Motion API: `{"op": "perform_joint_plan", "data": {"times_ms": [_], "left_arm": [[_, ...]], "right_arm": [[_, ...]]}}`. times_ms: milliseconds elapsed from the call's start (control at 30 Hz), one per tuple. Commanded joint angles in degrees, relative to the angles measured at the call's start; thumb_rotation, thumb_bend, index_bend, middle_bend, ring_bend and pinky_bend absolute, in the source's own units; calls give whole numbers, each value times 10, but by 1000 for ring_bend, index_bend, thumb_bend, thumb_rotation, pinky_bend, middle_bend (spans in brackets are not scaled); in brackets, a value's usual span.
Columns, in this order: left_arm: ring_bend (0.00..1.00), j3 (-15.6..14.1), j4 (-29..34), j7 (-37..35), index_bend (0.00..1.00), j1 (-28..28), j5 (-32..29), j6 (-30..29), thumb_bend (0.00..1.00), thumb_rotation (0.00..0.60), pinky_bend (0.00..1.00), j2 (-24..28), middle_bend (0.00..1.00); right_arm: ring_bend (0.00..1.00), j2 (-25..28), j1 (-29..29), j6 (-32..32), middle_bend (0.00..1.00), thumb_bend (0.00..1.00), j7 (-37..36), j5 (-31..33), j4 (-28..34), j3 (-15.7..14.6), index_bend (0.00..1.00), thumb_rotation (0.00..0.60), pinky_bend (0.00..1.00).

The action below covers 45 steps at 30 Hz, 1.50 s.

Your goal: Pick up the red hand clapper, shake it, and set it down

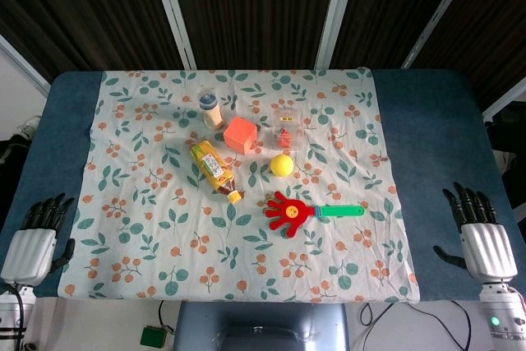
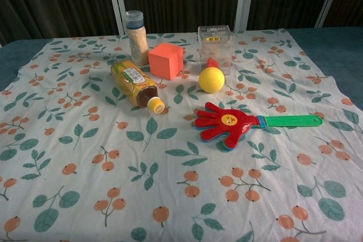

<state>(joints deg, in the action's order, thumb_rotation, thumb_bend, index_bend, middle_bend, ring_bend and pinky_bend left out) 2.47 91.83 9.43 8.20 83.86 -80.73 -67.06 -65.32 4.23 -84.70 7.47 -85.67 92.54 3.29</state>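
The red hand clapper lies flat on the floral cloth, right of centre, its green handle pointing right. In the chest view the red hand clapper shows a smiley face and its green handle reaches toward the right edge. My left hand rests at the table's near left corner, fingers apart, holding nothing. My right hand stands at the near right edge, fingers spread and empty, well to the right of the handle. Neither hand appears in the chest view.
Behind the clapper lie a yellow ball, an orange cube, a tipped tea bottle, a small upright bottle and a clear plastic box. The floral cloth covers the blue table.
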Motion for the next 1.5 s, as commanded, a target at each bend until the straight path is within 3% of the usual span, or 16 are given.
{"op": "perform_joint_plan", "data": {"times_ms": [33,433,633,700,900,1033,1300,1500], "left_arm": [[0,-1,0,-2,0,0,2,-1,467,600,80,1,0],[0,-8,0,-22,0,9,17,11,467,600,80,5,0],[0,-11,-1,-39,0,14,17,23,466,600,80,12,0],[0,-10,1,-44,0,13,15,22,465,600,80,15,0],[0,-16,4,-67,0,12,27,17,466,600,81,23,0],[0,-19,3,-75,0,13,30,20,468,600,83,27,0],[0,-22,4,-76,0,15,32,24,467,600,84,29,0],[0,-23,4,-77,0,13,32,21,468,600,85,30,0]], "right_arm": [[0,-2,1,1,0,124,1,-3,0,-2,0,600,0],[0,-40,4,7,0,123,37,-19,-18,-13,0,600,0],[0,-79,52,74,0,138,89,13,-11,12,1,600,0],[0,-101,76,110,0,164,117,43,-12,28,33,600,0],[0,-176,136,182,0,198,178,137,-36,72,288,600,0],[0,-210,170,221,0,245,201,193,-52,91,367,600,0],[0,-261,213,243,0,338,215,224,-97,97,503,600,0],[0,-284,227,245,0,347,196,218,-117,90,556,600,0]]}}
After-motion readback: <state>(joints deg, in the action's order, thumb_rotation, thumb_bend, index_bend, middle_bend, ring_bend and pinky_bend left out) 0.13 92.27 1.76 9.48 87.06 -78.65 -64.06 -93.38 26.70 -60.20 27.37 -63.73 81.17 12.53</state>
